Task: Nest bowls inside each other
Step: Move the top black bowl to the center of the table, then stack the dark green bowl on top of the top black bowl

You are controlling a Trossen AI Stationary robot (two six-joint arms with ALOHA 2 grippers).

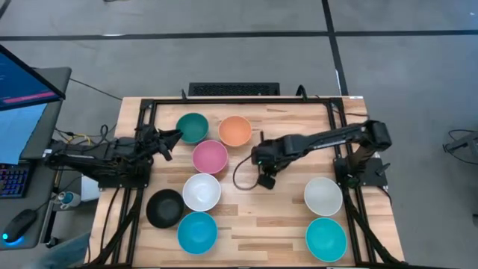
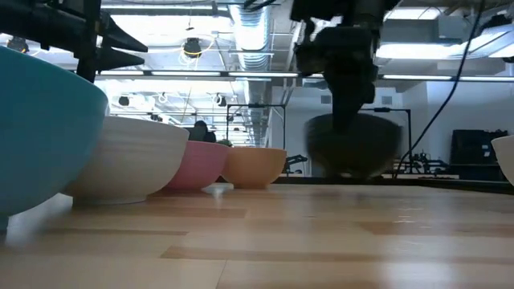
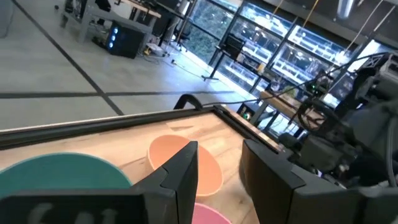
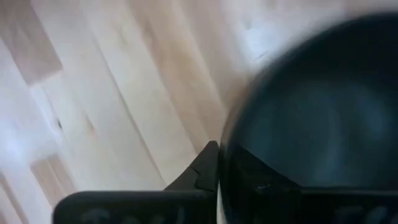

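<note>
A black bowl [image 1: 243,174] is pinched by its rim in the right claw [image 1: 263,179] and held above mid-surface [image 1: 284,217], apparently for nesting in another bowl. The left claw [image 1: 173,135] is parked part-open beside the dark green bowl [image 1: 193,128].

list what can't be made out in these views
- Low view: the black bowl in the right gripper is blurred; whether it clears the table is unclear.
- Right wrist view: the second finger barely stands out against that bowl.
- Low view: the turquoise bowl is cut off by the left edge.
</note>
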